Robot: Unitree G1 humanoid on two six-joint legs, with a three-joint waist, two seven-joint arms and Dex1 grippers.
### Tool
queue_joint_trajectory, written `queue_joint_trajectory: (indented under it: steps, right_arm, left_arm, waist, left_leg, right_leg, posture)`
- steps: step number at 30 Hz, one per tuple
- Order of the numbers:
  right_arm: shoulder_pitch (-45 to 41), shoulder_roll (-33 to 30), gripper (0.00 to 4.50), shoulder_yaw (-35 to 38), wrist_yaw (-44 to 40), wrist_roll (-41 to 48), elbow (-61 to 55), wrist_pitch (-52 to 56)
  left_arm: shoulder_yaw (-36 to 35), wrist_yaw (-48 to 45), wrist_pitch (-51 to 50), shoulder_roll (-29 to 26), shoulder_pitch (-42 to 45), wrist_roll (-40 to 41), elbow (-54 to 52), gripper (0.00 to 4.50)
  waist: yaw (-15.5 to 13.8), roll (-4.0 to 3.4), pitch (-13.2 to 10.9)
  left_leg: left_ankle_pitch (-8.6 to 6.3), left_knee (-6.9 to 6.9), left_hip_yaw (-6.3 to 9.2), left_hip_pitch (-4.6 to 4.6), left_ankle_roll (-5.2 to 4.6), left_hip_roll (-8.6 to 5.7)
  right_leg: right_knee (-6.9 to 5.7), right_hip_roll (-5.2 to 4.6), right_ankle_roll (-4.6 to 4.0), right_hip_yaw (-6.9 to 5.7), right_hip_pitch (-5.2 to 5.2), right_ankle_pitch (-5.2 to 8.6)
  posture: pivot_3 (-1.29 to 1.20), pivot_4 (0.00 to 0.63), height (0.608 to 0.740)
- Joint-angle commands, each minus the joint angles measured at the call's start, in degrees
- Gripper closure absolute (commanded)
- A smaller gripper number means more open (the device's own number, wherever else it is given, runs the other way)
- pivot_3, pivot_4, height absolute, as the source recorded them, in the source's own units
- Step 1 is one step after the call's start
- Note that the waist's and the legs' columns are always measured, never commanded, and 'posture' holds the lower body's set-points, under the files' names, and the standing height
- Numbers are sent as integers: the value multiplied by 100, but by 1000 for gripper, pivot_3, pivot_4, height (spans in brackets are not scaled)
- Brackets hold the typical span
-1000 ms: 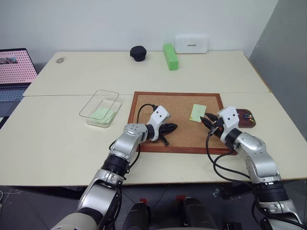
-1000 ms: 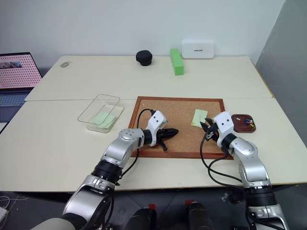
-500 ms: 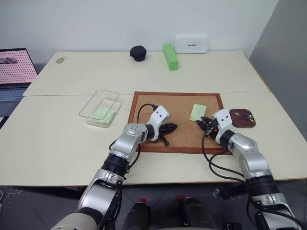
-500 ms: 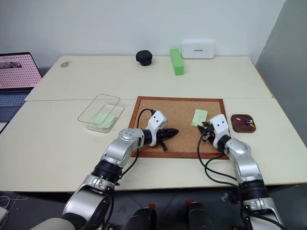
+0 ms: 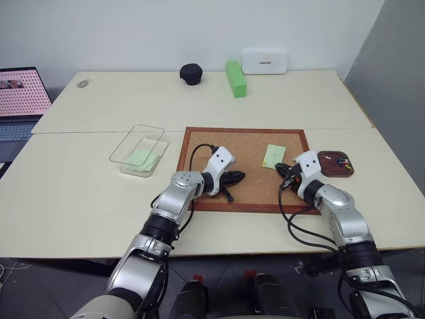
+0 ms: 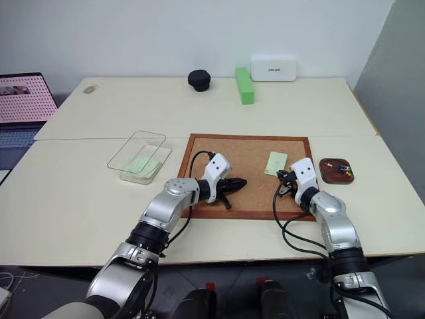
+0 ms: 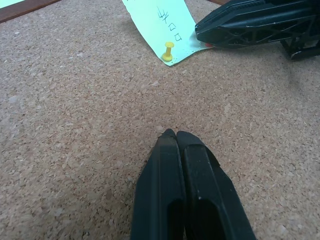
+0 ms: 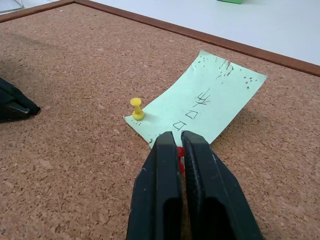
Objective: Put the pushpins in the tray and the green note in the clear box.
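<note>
cream table against a white wall, cork board in a brown frame sits mid-table.

green note is a pale green slip with black handwritten marks and pin holes near one edge, pinned to the cork with its far end curling up, toward the board's right half. yellow pin stands upright in one of its near corners. red pin sits at the note's near edge, just a sliver of red head visible between my right fingers.

right gripper is closed on the red pin, tips right at the note's edge and low on the cork. yellow pin is just beside those tips, not touching. right forearm comes in from the board's right edge, gripper aimed across at the note, close to level.

left gripper is fully closed, holding nothing, tips resting low on bare cork mid-board, well short of the note. left arm reaches in from the board's near-left edge, pointing toward the right gripper.

tray is dark maroon, on the table just past the board's right edge, near my right wrist, with a few coloured pins in it. clear box sits on the table left of the board with pale green paper already lying in it.
</note>
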State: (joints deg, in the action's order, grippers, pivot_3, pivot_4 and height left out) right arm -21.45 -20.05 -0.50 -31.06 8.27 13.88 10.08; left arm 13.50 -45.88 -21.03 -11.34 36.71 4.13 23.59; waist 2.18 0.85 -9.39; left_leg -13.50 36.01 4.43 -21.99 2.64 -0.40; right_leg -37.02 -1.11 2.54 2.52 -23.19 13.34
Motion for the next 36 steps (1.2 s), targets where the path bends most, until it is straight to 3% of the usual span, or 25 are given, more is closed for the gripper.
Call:
queue_joint_trajectory:
  steps: [1, 17, 25, 35, 36]
  right_arm:
    - [-8, -19, 4318, 159, 14, 102, -191, -19]
    - [200, -15, 4318, 627, 54, 765, -1341, 116]
    - [11, -662, 4318, 804, 1687, -773, -327, -306]
    - [-29, -1149, 4318, 590, 2003, -1526, 264, -799]
    - [-29, -1150, 3926, 584, 2014, -1564, 292, -798]
  left_arm:
    - [179, -46, -180, -21, -132, -111, 125, 4500]
    - [189, -60, -258, -35, -162, -96, 52, 4500]
    - [201, -65, -263, -29, -151, -103, 40, 4500]
    - [192, -40, -217, -11, -101, -111, 104, 4500]
    - [191, -40, -219, -10, -101, -109, 103, 4500]
  waist:
    - [0, 0, 0]
    - [1, 0, 0]
    - [-12, 0, 0]
    - [1, 0, 0]
    - [1, 0, 0]
  left_leg:
    - [0, 0, 0, 0, 0, 0]
    - [0, 0, 1, -1, 0, 0]
    - [0, -1, -1, -2, 0, -1]
    - [0, -2, -5, 0, 0, -1]
    - [0, -2, -5, -1, 0, -1]
  right_leg:
    - [0, 0, 0, 0, 0, 0]
    - [1, 0, 0, -1, -1, 0]
    - [2, -2, 0, 0, -1, 0]
    - [1, 0, 0, 5, -1, 1]
    - [1, 0, 0, 5, -1, 1]
  posture:
    - [0, 150, 740]
    - [0, 150, 740]
    - [0, 150, 740]
    - [0, 150, 740]
    - [0, 150, 740]
